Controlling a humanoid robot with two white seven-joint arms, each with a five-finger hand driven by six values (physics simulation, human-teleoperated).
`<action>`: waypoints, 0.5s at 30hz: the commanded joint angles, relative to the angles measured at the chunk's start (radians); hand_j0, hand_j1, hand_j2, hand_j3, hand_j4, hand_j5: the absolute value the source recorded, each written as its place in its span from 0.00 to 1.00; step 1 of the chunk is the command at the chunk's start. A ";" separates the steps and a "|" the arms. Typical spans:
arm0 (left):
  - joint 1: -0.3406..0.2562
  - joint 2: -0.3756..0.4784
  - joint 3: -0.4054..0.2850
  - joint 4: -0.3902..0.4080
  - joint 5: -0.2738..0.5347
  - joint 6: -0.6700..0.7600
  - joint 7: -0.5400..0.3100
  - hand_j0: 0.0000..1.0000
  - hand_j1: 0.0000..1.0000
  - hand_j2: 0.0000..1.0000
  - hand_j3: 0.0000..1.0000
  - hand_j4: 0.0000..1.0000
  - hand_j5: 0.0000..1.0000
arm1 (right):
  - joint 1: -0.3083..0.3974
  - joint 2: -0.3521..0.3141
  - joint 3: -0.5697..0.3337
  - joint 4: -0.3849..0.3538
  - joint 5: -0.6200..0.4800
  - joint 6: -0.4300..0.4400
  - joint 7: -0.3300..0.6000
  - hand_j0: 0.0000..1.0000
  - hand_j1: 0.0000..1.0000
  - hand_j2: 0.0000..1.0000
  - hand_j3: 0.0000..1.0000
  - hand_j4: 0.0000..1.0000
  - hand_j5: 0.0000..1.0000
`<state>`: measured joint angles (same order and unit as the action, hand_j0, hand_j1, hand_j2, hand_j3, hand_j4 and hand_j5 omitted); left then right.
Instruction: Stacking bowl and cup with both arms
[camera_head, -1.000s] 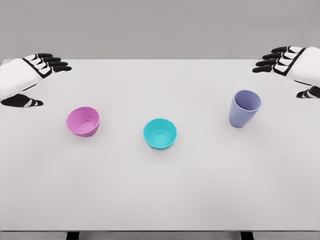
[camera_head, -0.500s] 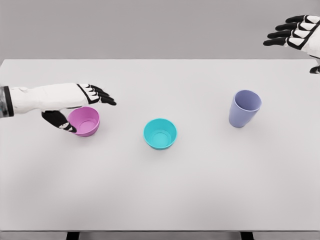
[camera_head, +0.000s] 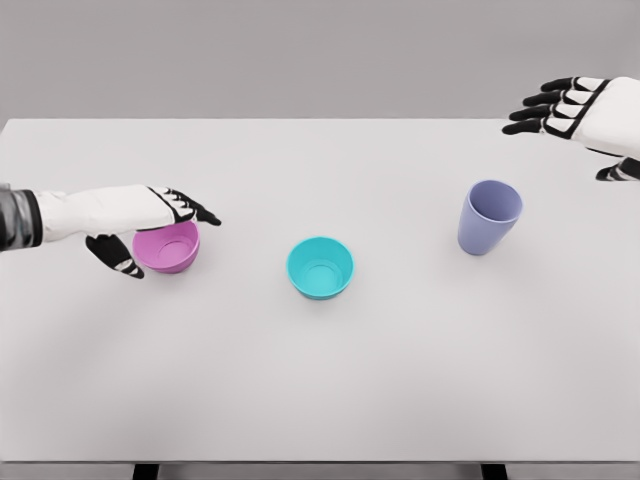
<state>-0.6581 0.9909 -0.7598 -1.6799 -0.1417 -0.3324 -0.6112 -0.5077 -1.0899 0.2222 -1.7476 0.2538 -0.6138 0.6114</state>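
Right hand (camera_head: 580, 110) lowered back toward the counter's (camera_head: 320, 390) far right corner, fingers spread and empty, left hand (camera_head: 150, 222) slid slightly back, fingers over the pink bowl's (camera_head: 168, 248) rim, thumb beside it, grip unclear, teal bowl (camera_head: 320, 267) centre, lavender cup (camera_head: 489, 217) upright at right

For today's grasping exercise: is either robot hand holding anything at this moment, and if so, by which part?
Nothing is clearly held. The left hand brackets the round pink plastic bowl at its rim, not visibly closed on it. The right hand is open and empty.
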 joint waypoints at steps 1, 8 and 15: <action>0.000 -0.003 -0.009 0.003 -0.009 0.003 0.000 1.00 1.00 1.00 1.00 1.00 1.00 | 0.000 -0.013 0.005 -0.001 -0.004 0.003 -0.001 1.00 1.00 1.00 1.00 1.00 1.00; -0.003 -0.012 -0.018 0.037 -0.016 0.003 0.000 1.00 1.00 1.00 1.00 1.00 1.00 | -0.005 -0.039 0.051 0.004 -0.004 0.003 -0.001 1.00 1.00 1.00 1.00 1.00 1.00; -0.005 -0.044 -0.024 0.074 -0.045 0.003 0.000 1.00 1.00 1.00 1.00 1.00 1.00 | -0.018 0.005 0.063 -0.001 -0.005 0.003 -0.001 1.00 1.00 1.00 1.00 1.00 1.00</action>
<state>-0.6627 0.9516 -0.7835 -1.6137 -0.1861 -0.3318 -0.6112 -0.5262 -1.1033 0.2796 -1.7453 0.2536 -0.6136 0.6114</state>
